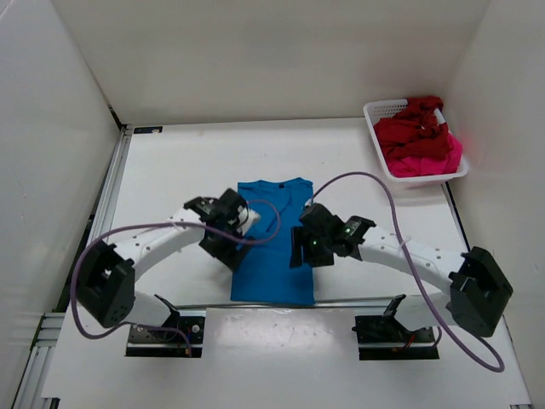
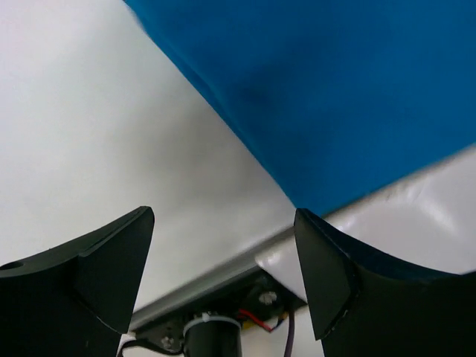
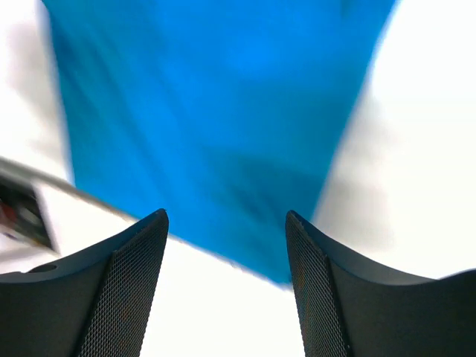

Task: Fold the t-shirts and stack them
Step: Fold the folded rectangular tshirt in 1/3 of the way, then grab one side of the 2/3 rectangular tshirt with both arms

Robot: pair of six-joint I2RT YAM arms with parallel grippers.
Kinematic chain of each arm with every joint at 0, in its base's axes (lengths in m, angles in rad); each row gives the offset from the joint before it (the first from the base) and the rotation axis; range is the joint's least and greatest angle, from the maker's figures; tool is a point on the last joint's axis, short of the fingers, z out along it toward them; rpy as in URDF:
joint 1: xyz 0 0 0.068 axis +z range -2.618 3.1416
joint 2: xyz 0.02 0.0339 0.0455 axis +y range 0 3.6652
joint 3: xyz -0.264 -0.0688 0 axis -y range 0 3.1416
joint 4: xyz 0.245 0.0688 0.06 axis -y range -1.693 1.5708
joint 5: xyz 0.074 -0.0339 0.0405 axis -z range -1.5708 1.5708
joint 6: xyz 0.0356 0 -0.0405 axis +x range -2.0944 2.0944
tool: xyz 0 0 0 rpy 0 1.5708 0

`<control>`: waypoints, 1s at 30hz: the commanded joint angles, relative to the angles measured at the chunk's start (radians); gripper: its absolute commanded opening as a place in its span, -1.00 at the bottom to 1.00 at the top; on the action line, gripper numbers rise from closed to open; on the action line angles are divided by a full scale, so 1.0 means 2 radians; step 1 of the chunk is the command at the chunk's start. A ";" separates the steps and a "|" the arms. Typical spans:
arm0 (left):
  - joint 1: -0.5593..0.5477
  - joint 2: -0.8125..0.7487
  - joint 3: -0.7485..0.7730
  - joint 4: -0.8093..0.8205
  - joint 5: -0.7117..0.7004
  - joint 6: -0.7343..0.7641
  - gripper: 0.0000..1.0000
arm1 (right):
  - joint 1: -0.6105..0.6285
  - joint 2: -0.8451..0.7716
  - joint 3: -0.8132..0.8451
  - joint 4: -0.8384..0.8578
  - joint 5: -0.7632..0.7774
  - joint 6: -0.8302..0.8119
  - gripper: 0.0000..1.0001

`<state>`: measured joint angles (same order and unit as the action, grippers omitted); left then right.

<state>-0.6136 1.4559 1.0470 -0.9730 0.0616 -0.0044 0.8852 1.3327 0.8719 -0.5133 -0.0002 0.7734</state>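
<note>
Blue t-shirt (image 1: 274, 247), folded narrow, lies mid-counter (image 1: 170, 170) by the near edge. Left end effector (image 2: 223, 216) and right end effector (image 3: 227, 219), jaws apart, flank its long edges.

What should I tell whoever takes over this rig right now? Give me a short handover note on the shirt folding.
Left gripper: open, empty, at the blue shirt's left edge.
Right gripper: open, empty, over its right side.
Blue shirt: flat mid-table, sides folded in to a narrow strip, collar at the far end.
Red shirt and pink shirt: crumpled in the white basket, far right corner.
Done: apparently the blue shirt's lengthwise folds.
Left: probably fold it crosswise, then fold the other two and stack all three.
</note>
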 commanded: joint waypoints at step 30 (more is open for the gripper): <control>-0.030 -0.055 -0.067 0.030 0.074 0.002 0.77 | 0.163 -0.126 -0.157 0.009 0.125 0.139 0.30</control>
<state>-0.6315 1.3224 0.8989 -0.9592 0.1596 -0.0002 1.2514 1.0737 0.5827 -0.6056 0.3798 1.0363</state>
